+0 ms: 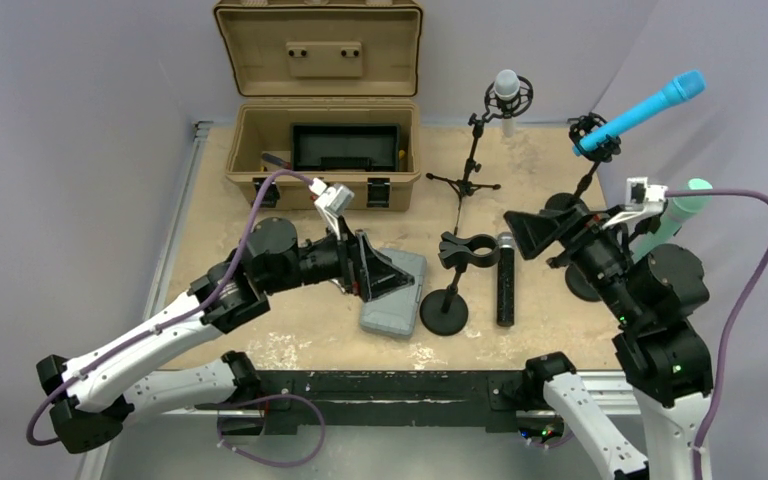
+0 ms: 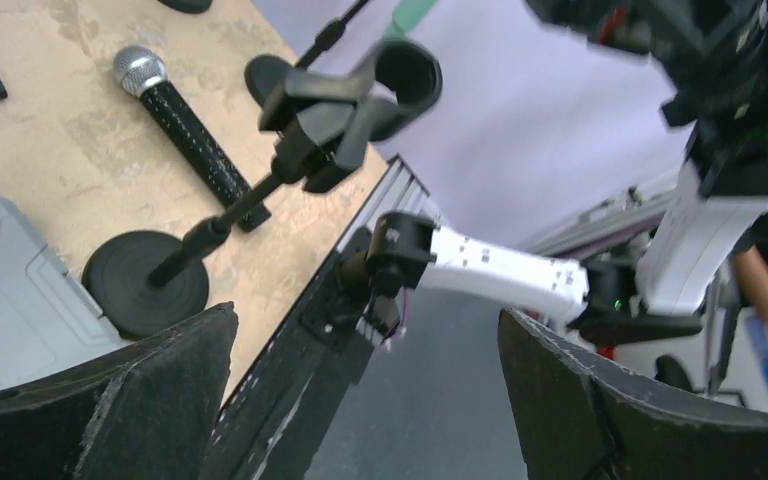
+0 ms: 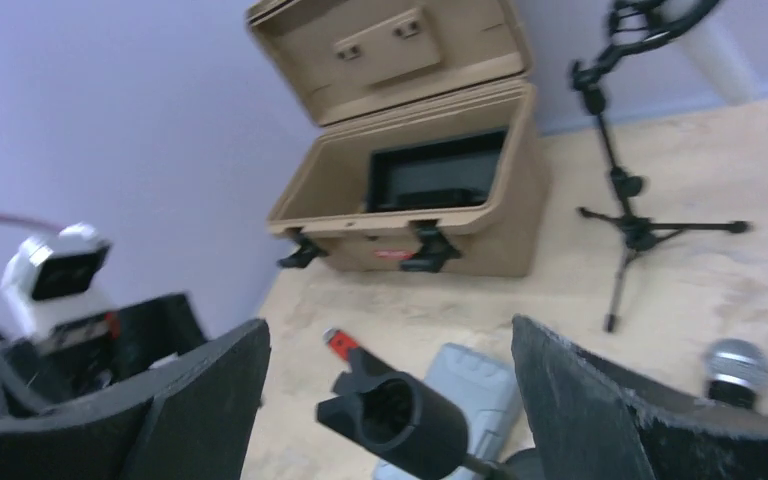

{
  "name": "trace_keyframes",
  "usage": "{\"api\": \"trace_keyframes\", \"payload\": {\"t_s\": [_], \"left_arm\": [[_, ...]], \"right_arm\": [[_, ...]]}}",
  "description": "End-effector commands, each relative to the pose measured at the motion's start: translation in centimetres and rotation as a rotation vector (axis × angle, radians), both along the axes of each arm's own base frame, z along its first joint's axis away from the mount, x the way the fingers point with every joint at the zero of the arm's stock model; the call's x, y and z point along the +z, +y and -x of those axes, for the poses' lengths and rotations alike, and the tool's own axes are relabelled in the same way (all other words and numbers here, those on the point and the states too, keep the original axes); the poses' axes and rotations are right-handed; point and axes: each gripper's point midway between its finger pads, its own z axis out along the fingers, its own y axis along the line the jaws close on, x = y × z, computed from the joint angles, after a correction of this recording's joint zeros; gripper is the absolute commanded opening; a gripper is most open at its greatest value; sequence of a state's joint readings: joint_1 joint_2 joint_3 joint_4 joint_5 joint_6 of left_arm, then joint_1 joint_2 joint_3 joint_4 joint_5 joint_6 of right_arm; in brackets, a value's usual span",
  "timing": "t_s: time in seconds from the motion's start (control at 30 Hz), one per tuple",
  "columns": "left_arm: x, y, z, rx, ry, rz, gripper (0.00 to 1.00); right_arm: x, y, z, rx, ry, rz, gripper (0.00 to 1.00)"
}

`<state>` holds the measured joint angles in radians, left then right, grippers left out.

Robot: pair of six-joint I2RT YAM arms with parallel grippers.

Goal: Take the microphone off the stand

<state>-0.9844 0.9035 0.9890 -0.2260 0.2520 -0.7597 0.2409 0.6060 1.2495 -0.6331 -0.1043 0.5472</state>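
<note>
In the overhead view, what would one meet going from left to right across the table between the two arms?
grey case → empty stand → black mic

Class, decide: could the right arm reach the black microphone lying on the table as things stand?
Probably yes: the right pincer hangs open close by the black microphone, which lies bare; only the empty stand beside it crowds one side.
</note>
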Motion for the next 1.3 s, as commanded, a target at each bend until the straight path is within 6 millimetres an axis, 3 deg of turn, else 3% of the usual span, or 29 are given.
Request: {"api": "trace_keyframes", "payload": {"t_s": [0.0,0.07,0.23,0.43,0.7,0.87,1.03,1.27], "left_arm": [[3.1,-0.7,-2.3,0.048,0.087,0.148,1.0],[2.8,-1.0,-3.3,0.058,0.114,0.147,1.0],[2.6,-2.9,-4.3,0.009,0.135,0.13,1.0],[1.1,-5.1,-6.1,0.016,0.188,0.099,0.96],[0.0,-8.4,-7.3,-0.041,0.27,0.148,0.85],[-1.4,-8.7,-7.7,-0.023,0.28,0.137,0.77],[-3.6,-8.5,-7.0,-0.016,0.277,0.082,0.65],[-9.3,-8.3,-5.3,-0.002,0.339,-0.01,0.61]], "right_arm": [[-3.4,5.5,1.9,0.346,0.119,-0.044,0.88],[-4.3,6.5,2.5,0.426,0.129,-0.04,0.89],[-4.4,6.6,2.6,0.43,0.105,-0.047,0.89],[-7.8,6.3,1.4,0.404,0.188,0.008,0.86],[-9.7,6.9,0.9,0.442,0.212,0.017,0.68],[-10.5,7.0,0.8,0.452,0.223,0.021,0.54],[-12.5,6.9,0.9,0.448,0.273,0.034,0.5],[-16.8,6.6,1.7,0.438,0.393,0.03,0.48]]}}
